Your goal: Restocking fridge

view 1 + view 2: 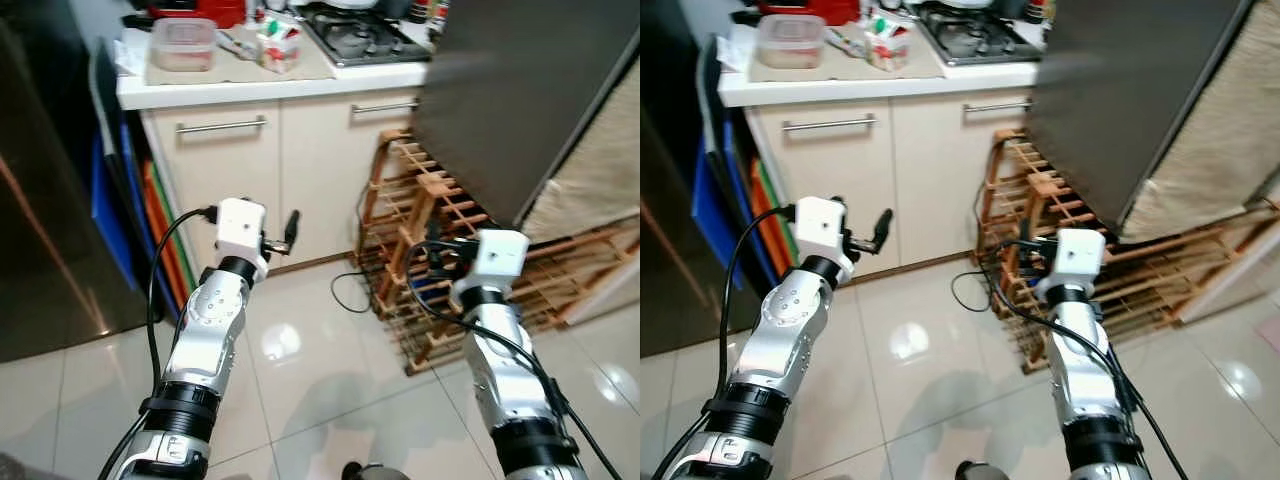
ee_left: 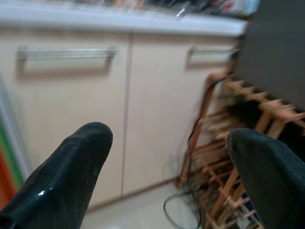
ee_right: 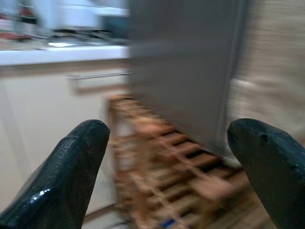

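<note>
Both arms up in front of the robot, over glossy white floor tiles. Left end effector: fingers wide apart, nothing between them, aimed at the cream cabinet doors. Right end effector: fingers apart too, empty, aimed at the wooden rack; wrist view is blurred.

Just past the right arm, the wooden rack sits low on the floor, slatted, w/ a black cable looped on the tiles beside it. Above and behind the rack, a big dark panel fills the upper right, w/ a woven beige surface next to it; can't tell what the panel belongs to.

Left edge: a tall dark glossy appliance face, prob. the fridge, well apart from both end effectors. Between it and the cabinet, flat blue and orange boards stand on edge.

Further back, the cabinet has two bar handles. On top, the white table carries a clear plastic tub w/ reddish contents, a small carton cluster beside it, and a gas hob to the right. Red item at the very back, too cropped to ID. Nothing held by either arm.
</note>
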`<state>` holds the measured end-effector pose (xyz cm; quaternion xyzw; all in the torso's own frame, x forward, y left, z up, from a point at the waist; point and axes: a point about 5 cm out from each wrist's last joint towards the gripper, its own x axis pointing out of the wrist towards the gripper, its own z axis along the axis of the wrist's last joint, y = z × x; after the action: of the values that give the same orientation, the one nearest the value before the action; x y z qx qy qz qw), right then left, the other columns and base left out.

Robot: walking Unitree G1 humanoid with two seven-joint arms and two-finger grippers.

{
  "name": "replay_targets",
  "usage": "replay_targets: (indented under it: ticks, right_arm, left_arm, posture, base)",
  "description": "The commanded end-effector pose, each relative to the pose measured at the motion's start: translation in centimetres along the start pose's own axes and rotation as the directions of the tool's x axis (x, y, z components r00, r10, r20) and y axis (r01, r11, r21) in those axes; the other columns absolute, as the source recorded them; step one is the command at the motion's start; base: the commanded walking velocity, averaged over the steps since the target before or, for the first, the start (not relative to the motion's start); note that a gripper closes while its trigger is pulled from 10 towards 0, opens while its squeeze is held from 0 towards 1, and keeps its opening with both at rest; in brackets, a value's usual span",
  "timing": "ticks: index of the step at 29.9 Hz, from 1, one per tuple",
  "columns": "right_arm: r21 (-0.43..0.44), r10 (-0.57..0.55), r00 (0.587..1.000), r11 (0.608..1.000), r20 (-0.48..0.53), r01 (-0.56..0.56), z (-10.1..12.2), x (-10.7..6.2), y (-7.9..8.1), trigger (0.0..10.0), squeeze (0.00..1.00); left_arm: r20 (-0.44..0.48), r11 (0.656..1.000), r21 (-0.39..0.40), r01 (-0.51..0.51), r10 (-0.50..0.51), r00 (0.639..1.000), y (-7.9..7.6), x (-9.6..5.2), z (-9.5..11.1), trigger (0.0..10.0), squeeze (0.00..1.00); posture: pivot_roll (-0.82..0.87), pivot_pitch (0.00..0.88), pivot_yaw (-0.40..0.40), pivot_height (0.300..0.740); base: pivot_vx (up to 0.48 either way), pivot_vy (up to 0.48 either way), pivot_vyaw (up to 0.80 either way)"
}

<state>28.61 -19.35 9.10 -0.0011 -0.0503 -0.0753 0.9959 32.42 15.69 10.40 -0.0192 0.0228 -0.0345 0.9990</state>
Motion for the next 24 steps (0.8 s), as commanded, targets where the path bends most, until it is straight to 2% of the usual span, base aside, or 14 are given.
replay_targets:
  ticks: [1,3,4,5,6,7,10,14,24]
  right_arm:
    - [-0.008,-0.031,1.000,0.999,0.003,0.031,0.3,-0.4,-0.7,10.0,0.10]
    - [-0.017,-0.043,0.999,0.999,-0.022,0.043,-0.3,-1.0,-1.1,10.0,0.11]
    - [-0.019,-0.043,0.999,0.999,-0.032,0.043,-0.6,-1.3,-1.1,10.0,0.11]
    - [-0.020,-0.042,0.999,0.999,-0.032,0.041,-0.7,-1.4,-1.0,10.0,0.11]
    - [-0.020,-0.042,0.999,0.999,-0.032,0.041,-0.7,-1.4,-1.0,10.0,0.11]
    - [-0.018,-0.035,0.999,0.999,-0.029,0.034,-0.6,-1.4,-0.7,10.0,0.11]
    - [-0.015,-0.029,0.999,0.999,-0.026,0.028,-0.4,-1.2,-0.3,10.0,0.11]
    - [-0.011,-0.031,0.999,0.999,-0.027,0.030,-0.3,-1.0,-0.2,10.0,0.11]
    - [-0.014,-0.021,0.999,1.000,-0.027,0.021,-0.3,-1.0,0.0,10.0,0.11]
  left_arm:
    - [-0.053,1.000,-0.019,-0.022,0.021,0.998,0.7,-0.2,-1.0,10.0,0.00]
    - [-0.065,0.999,0.046,0.025,-0.022,0.998,0.3,0.0,-1.2,10.0,0.00]
    - [-0.045,0.992,0.096,0.079,-0.075,0.996,-0.2,0.1,-0.8,10.0,0.00]
    - [-0.033,0.988,0.110,0.109,-0.106,0.994,-0.5,0.2,-0.5,10.0,0.00]
    - [-0.033,0.988,0.110,0.109,-0.106,0.994,-0.5,0.2,-0.5,10.0,0.00]
    - [-0.005,0.981,0.125,0.148,-0.148,0.989,-0.9,0.3,-0.1,10.0,0.00]
    - [0.051,0.966,0.148,0.213,-0.223,0.974,-1.6,0.6,1.0,10.0,0.00]
    - [0.082,0.952,0.170,0.253,-0.270,0.959,-2.1,0.7,1.6,10.0,0.00]
    - [0.090,0.922,0.175,0.346,-0.365,0.927,-2.9,0.4,1.3,10.0,0.00]
  posture:
    - [0.09,0.000,-0.040,0.740]
    - [0.09,0.000,-0.038,0.740]
    - [0.09,0.000,-0.037,0.740]
    - [0.09,0.000,-0.037,0.740]
    - [0.09,0.000,-0.037,0.740]
    - [0.08,0.000,-0.033,0.740]
    - [0.08,0.000,-0.030,0.740]
    - [0.08,0.000,-0.030,0.740]
    - [0.08,0.000,-0.029,0.740]
  base:
    - [0.000,0.000,-0.63]
    - [0.000,0.000,-0.63]
    - [0.000,0.000,-0.63]
    - [0.000,0.000,-0.63]
    - [0.000,0.000,-0.63]
    - [0.000,0.000,-0.63]
    - [0.381,-0.162,-0.63]
    - [0.416,-0.127,-0.63]
    - [0.455,0.000,-0.63]
